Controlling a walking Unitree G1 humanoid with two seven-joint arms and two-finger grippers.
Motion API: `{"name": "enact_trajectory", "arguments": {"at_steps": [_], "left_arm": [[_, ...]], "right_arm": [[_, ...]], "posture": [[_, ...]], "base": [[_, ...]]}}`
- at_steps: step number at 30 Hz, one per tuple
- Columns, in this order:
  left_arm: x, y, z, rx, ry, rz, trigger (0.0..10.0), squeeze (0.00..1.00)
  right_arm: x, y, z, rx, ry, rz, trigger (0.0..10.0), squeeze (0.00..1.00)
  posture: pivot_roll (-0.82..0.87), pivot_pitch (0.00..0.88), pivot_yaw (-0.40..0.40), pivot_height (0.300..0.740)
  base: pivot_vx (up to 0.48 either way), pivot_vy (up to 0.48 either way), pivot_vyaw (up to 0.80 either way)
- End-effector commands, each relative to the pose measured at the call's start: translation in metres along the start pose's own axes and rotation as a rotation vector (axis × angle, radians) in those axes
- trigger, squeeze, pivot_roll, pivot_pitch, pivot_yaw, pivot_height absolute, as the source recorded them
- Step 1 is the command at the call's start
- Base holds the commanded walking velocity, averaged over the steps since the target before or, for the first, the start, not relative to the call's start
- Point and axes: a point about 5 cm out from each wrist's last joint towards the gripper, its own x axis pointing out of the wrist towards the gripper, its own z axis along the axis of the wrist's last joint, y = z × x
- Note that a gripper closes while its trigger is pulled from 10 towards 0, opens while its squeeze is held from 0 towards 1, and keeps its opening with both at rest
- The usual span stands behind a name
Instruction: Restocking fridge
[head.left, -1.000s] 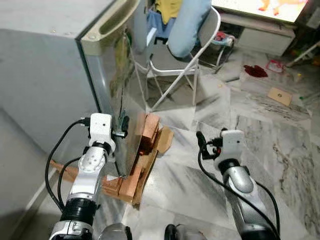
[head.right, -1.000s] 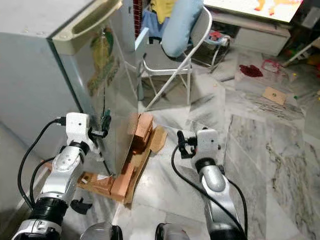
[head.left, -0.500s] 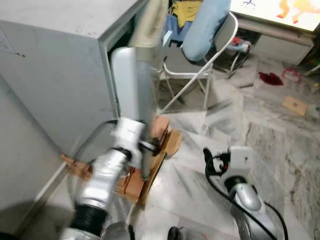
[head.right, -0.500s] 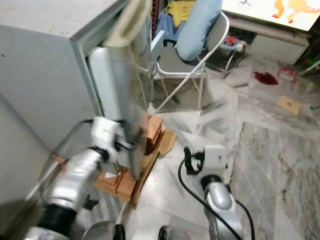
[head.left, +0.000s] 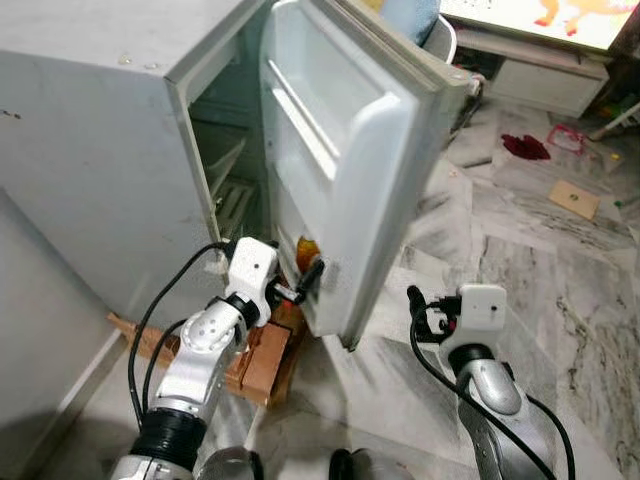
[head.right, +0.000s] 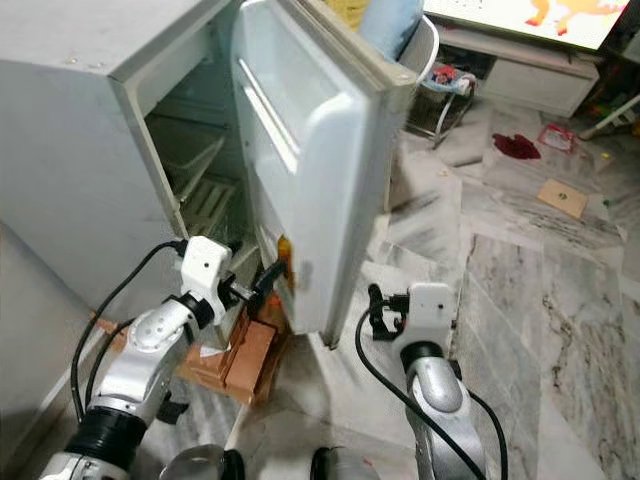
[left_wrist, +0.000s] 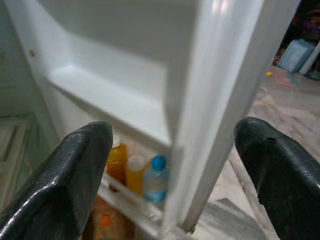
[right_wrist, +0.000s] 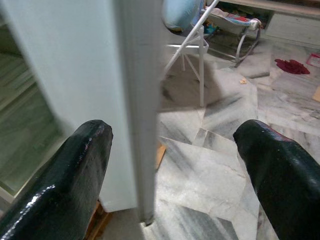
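The grey fridge (head.left: 100, 150) stands at the left with its white-lined door (head.left: 350, 150) swung wide open toward me. My left gripper (head.left: 312, 275) is open at the door's lower edge; in the left wrist view the door edge (left_wrist: 220, 100) runs between its two fingers without them closing on it. The door's bottom shelf holds orange bottles (left_wrist: 117, 160) and a blue-capped bottle (left_wrist: 156, 172). Wire shelves (head.left: 235, 200) show inside the cabinet. My right gripper (head.left: 420, 310) hovers low in front of the door, open, nothing in it.
Wooden blocks (head.left: 262, 360) prop the fridge off the marble floor (head.left: 560, 290). A white folding chair (head.left: 440, 30) stands behind the door. A low TV stand (head.left: 540, 70), a red cloth (head.left: 522, 145) and a cardboard piece (head.left: 572, 198) lie at the far right.
The fridge door has gone from shut to swung wide open, and my left gripper has travelled outward with its lower edge. The right gripper has barely moved. The camera has shifted a little.
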Motion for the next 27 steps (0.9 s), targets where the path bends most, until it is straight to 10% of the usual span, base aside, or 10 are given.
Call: {"name": "enact_trajectory", "arguments": {"at_steps": [1, 27], "left_arm": [[0.002, -0.005, 0.007, -0.001, -0.02, -0.02, 10.0, 0.0], [0.01, -0.018, 0.004, 0.034, -0.019, -0.076, 10.0, 0.0]], "right_arm": [[0.0, -0.002, -0.001, -0.015, 0.006, -0.017, 10.0, 0.0], [0.007, 0.003, 0.0, -0.02, -0.007, -0.016, 10.0, 0.0]], "posture": [[0.03, 0.023, -0.064, 0.74], [0.03, 0.024, -0.055, 0.74]], "base": [[0.3, -0.371, 0.0], [0.378, -0.18, 0.0]]}}
